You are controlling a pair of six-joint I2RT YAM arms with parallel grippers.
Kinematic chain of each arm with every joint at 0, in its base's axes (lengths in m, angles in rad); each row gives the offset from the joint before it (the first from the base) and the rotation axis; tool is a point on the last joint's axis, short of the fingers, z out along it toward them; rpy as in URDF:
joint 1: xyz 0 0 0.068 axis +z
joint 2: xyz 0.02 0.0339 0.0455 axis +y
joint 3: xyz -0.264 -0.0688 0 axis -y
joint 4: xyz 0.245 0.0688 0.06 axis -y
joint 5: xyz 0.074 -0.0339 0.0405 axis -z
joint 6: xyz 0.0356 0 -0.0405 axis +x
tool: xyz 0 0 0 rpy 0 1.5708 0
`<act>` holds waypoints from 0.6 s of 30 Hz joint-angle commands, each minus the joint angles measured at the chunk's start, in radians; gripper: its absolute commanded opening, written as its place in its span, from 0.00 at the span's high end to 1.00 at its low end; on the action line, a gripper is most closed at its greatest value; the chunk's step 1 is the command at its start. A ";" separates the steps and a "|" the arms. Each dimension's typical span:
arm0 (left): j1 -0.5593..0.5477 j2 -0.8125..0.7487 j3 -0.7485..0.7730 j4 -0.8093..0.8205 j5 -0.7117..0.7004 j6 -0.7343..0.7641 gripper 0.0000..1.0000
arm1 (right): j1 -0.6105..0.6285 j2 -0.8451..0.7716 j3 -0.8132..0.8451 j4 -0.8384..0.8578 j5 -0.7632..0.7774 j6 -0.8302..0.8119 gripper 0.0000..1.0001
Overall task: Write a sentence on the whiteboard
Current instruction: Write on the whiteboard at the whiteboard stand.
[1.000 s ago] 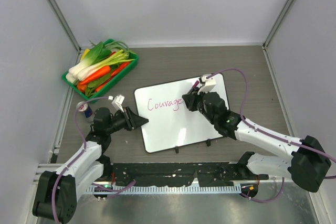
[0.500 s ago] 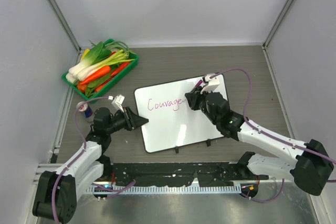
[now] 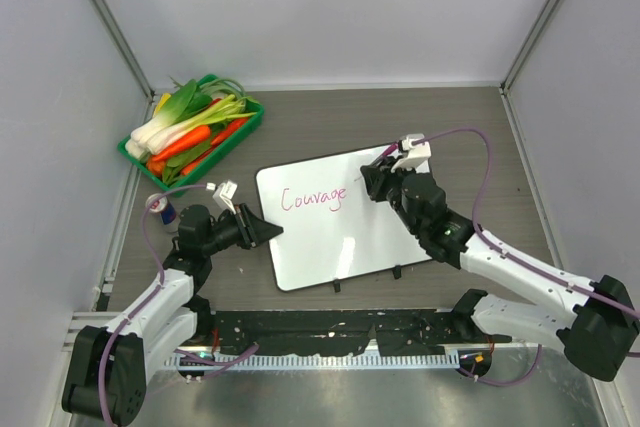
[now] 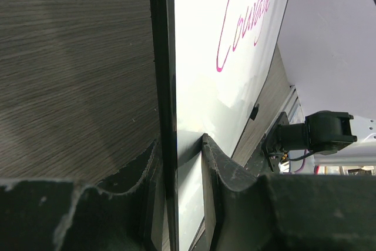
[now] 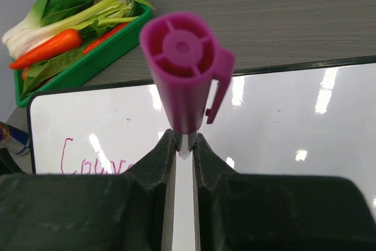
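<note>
At far left, green tray [image 3: 256, 115]: sat on the table [image 3: 320, 122] at its back-left corner, full of vegetables [image 3: 185, 127]; it was in the same spot as a second before and played no part in the writing.
Small can [image 3: 166, 213]: stood on the table near the left gripper and had not moved.
Left gripper [image 4: 179, 145]: pinched the whiteboard's left edge, with the black frame caught between its two fingers. It had not shifted over the last second, so the board was kept steady for the pen.
Whiteboard [image 3: 340, 237]: lay flat between the two arms, slightly skewed, with its clips [image 3: 337, 287] on the near edge; its position was unchanged.
Sentence [image 3: 312, 199]: only the pink word "Courage" stood on the left half, and the right half was bare. A faint stroke may have followed the last letter, but it was too small to be sure.
Right gripper [image 5: 184, 142]: its fingers were pressed tight on the marker's barrel. A second before it had sat over the tail of "Courage"; since then it had travelled right and toward the far edge, uncovering the word's end.
Marker [image 5: 185, 74]: its magenta cap end faced the wrist view and its tip was hidden below the fingers, so contact with the board could not be told.
Meaning for the task: the first word looked finished, and the shift read as crossing the gap to begin the next word. Most of the sentence was left to write.
</note>
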 commanded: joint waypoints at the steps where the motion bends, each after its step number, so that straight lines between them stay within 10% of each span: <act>1: 0.001 -0.009 0.003 0.020 -0.009 0.040 1.00 | -0.019 0.022 0.040 0.025 0.000 -0.022 0.99; 18: 0.001 -0.007 0.005 0.020 -0.009 0.040 1.00 | -0.026 0.071 -0.018 0.056 -0.053 0.032 0.99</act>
